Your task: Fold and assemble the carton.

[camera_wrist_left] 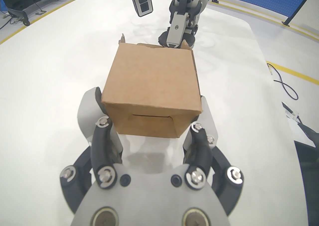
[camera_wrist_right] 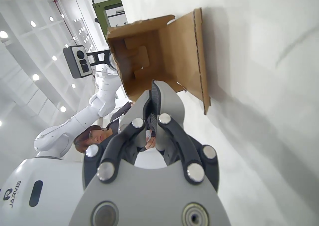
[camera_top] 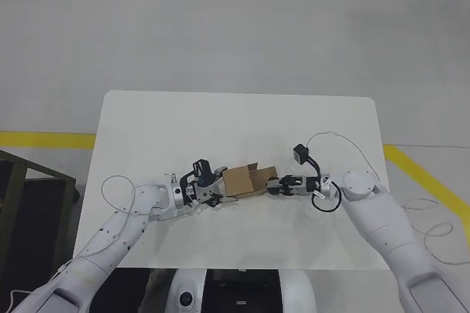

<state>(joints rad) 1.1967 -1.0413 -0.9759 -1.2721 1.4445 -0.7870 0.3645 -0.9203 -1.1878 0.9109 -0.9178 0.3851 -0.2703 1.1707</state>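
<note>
A brown carton (camera_top: 243, 181) lies on its side at the middle of the white table (camera_top: 219, 117). Its closed end with a tucked flap faces my left gripper (camera_wrist_left: 149, 98), whose two fingers (camera_wrist_left: 88, 105) clamp that end from both sides. The open end, with one long flap (camera_wrist_right: 197, 57) spread flat on the table, faces my right gripper (camera_wrist_right: 152, 87). That gripper is shut, its tip touching the rim of the open end beside a small flap (camera_wrist_left: 185, 43). In the top view the left gripper (camera_top: 211, 188) and right gripper (camera_top: 276, 186) stand at opposite ends of the carton.
A thin white cable (camera_top: 352, 145) loops over the table behind the right arm, and a black cable (camera_wrist_left: 286, 82) lies on the floor past the table's edge. A dark green frame (camera_top: 8, 203) stands off the left side. The table's far half is bare.
</note>
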